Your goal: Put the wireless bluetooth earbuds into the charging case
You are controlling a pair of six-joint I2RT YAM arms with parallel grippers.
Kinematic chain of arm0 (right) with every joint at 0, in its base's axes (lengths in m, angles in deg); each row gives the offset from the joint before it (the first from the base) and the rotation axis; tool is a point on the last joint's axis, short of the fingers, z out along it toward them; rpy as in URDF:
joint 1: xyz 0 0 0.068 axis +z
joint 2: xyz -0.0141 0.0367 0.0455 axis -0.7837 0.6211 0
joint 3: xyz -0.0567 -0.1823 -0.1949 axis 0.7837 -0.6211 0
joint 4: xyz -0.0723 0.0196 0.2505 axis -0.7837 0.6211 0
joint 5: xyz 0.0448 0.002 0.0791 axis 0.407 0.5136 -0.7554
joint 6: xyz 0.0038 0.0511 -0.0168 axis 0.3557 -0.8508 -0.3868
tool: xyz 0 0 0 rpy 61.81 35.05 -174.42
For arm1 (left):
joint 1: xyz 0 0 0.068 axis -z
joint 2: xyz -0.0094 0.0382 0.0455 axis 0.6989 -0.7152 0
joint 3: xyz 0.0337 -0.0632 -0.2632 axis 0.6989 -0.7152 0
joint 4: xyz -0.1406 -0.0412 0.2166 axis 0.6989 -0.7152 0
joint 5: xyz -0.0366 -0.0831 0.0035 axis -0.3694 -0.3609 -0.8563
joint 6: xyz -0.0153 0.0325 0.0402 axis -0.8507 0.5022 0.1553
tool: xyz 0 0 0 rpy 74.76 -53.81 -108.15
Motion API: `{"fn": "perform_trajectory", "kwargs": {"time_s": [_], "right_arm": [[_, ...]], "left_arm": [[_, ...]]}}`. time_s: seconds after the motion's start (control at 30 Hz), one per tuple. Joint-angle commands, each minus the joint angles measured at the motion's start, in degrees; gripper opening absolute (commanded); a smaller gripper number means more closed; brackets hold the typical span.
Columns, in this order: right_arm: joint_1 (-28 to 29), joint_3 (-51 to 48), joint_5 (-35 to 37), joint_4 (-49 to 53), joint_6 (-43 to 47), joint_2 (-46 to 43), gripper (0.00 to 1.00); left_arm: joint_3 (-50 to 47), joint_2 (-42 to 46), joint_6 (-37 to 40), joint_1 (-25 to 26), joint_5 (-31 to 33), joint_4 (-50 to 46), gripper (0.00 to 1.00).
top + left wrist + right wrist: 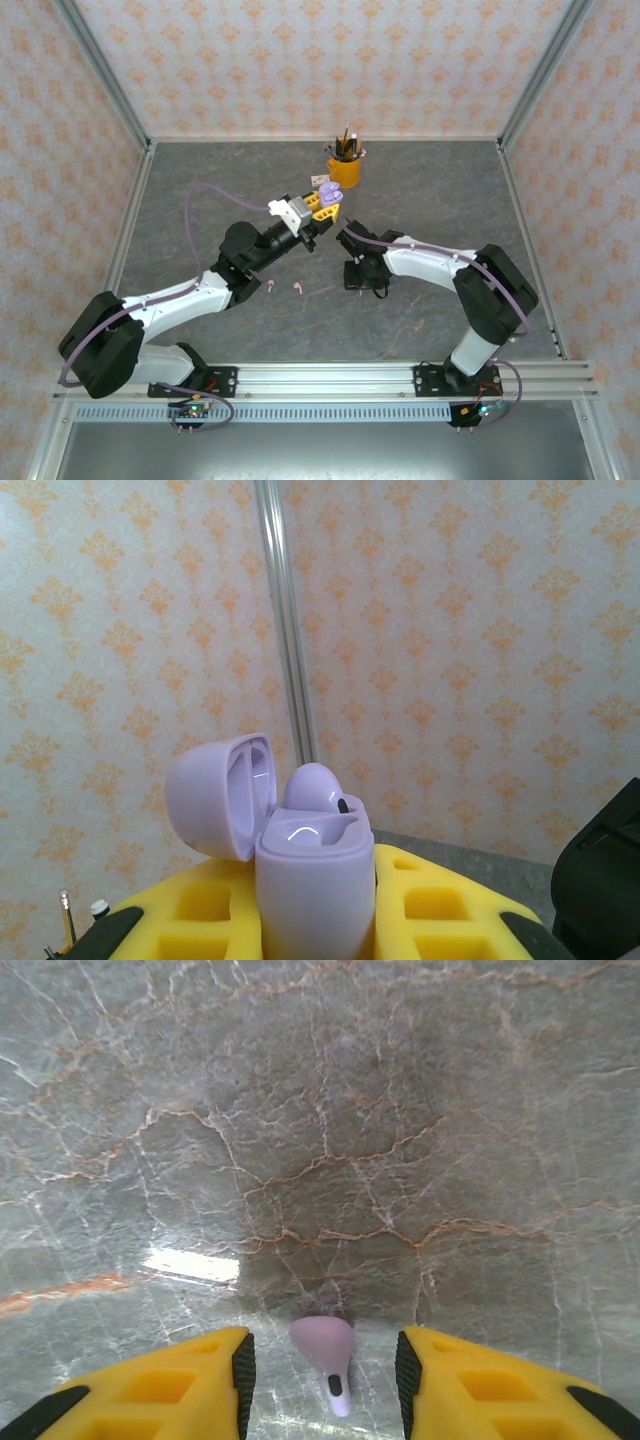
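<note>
On the near left of the counter (330,1110) lie a pink bud (271,287) and a second pink bud (297,287), close together and apart from both arms.

Toward the middle, the left pincer (322,207) is raised above the counter and pressed together on the lower body of the lilac case (314,885). The case stands upright with its lid (213,798) swung open to the left. One seated bud (314,785), also lilac, rests in it with the round head up. Whether the place beside it is free, I cannot tell. Just beyond the case, on the far side, stands an orange cup (344,172) with pens.

On the right, the right pincer (322,1372) points down at the counter with its yellow fingers (200,1380) spread. A loose bud (322,1345) lies flat between them and touches neither.

I judge this loose bud to be very light, hard and glossy. A pinch on the rounded head would probably make it slip or jump away. The better place to hold is across the stem or just under the head, with the fingertips low at the counter and a gentle closing. It will probably need to be turned stem-down before it goes into the case. The case is smooth too, but the low grip leaves its opening free.
</note>
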Motion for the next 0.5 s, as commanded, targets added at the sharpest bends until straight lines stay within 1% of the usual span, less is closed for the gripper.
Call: {"fn": "perform_trajectory", "kwargs": {"time_s": [0.0, 0.47], "right_arm": [[0.5, 1.5, 0.1, 1.3, 1.3, 1.2, 0.43], [0.5, 1.9, 0.5, 2.0, 1.9, 2.5, 0.37]], "left_arm": [[-0.5, 0.4, -0.5, -0.5, -0.4, 3.2, 0.0], [-0.5, 0.4, -0.4, -0.5, -0.3, 3.2, 0.0]]}}
